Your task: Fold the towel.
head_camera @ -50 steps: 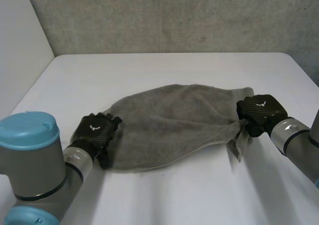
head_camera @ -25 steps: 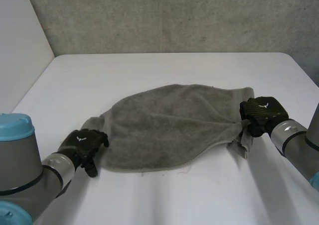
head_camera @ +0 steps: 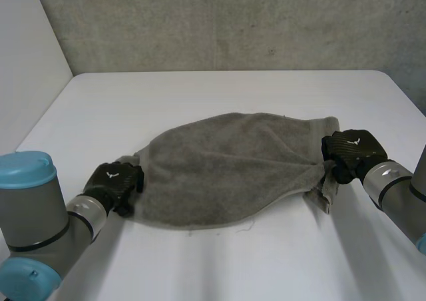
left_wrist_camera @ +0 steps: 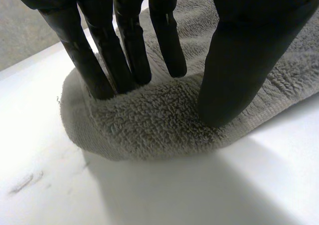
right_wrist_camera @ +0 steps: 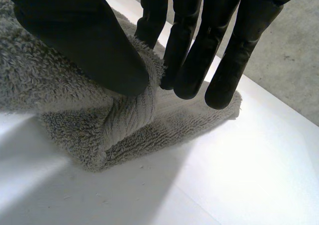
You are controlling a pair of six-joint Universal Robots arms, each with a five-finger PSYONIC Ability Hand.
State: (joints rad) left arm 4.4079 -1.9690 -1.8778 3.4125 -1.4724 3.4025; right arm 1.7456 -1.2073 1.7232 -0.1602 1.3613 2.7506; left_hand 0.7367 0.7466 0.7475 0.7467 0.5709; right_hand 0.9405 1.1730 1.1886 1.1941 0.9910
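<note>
A grey towel point(head_camera: 233, 168) lies spread and rumpled across the middle of the white table point(head_camera: 219, 94). My left hand point(head_camera: 116, 181) is at its left end. In the left wrist view the fingers point(left_wrist_camera: 124, 46) and the thumb point(left_wrist_camera: 234, 65) press into the towel point(left_wrist_camera: 159, 120) with a raised ridge of cloth pinched between them. My right hand point(head_camera: 349, 151) is at the towel's right end, where the cloth is gathered into a bunch. In the right wrist view the thumb point(right_wrist_camera: 84, 41) and fingers point(right_wrist_camera: 194, 60) pinch a rolled fold of the towel point(right_wrist_camera: 124, 120).
A grey wall point(head_camera: 233, 21) stands along the table's far edge. A pale wall point(head_camera: 26, 68) borders the table on the left. Bare table surface lies in front of the towel and behind it.
My left hand lowered at the towel's left end and curled its fingers onto the cloth. My right hand stayed in place, still holding the bunch.
</note>
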